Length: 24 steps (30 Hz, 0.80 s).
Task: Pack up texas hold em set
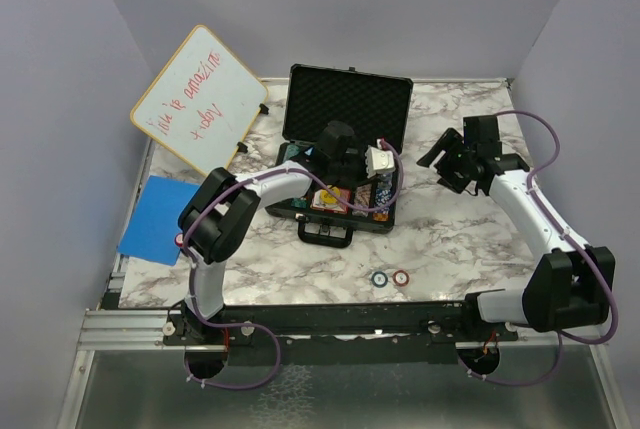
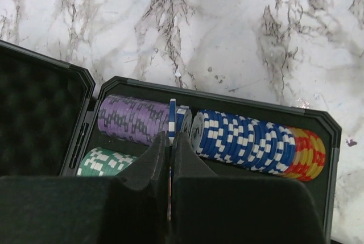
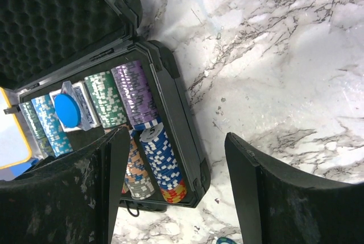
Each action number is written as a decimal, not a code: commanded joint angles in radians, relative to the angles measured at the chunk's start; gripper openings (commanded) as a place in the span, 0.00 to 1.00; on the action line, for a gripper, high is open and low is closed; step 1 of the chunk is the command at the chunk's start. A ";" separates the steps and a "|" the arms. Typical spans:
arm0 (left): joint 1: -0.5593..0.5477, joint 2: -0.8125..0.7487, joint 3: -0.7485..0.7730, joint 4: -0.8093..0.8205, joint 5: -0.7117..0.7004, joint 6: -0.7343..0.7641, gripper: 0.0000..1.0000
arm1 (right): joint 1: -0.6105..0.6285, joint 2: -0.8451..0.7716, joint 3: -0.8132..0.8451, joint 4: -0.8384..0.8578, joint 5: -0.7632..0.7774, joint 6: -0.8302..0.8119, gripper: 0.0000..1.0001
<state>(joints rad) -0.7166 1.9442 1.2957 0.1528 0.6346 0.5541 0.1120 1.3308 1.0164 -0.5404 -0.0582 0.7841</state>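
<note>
Briefcase (image 1: 345, 99) open w/ chip rows (image 2: 244, 139); left gripper (image 2: 170, 137) pinches blue chip (image 2: 172, 110), right gripper (image 3: 176, 141) wide, empty.

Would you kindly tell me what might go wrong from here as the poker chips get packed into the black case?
1. The left hand pinches a blue-and-white poker chip edge-on at the gap between the purple chip row and the blue chip row; released askew, it may tilt or jam.
2. A loose blue round chip and a loose red round chip lie on the marble table outside the black foam-lined case; they may be left behind.
</note>
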 commanded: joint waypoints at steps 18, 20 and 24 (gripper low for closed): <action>0.001 -0.008 0.091 -0.086 0.011 0.048 0.00 | -0.004 0.029 0.040 0.011 -0.057 -0.068 0.73; 0.000 -0.009 0.105 -0.111 0.064 0.049 0.00 | -0.005 0.035 0.047 0.005 -0.069 -0.080 0.73; 0.001 -0.005 0.090 -0.112 0.126 0.036 0.00 | -0.005 0.033 0.039 0.003 -0.073 -0.088 0.73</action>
<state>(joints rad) -0.7147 1.9579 1.3743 0.0650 0.6518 0.6010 0.1112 1.3575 1.0336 -0.5396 -0.1020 0.7246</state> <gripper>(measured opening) 0.031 0.733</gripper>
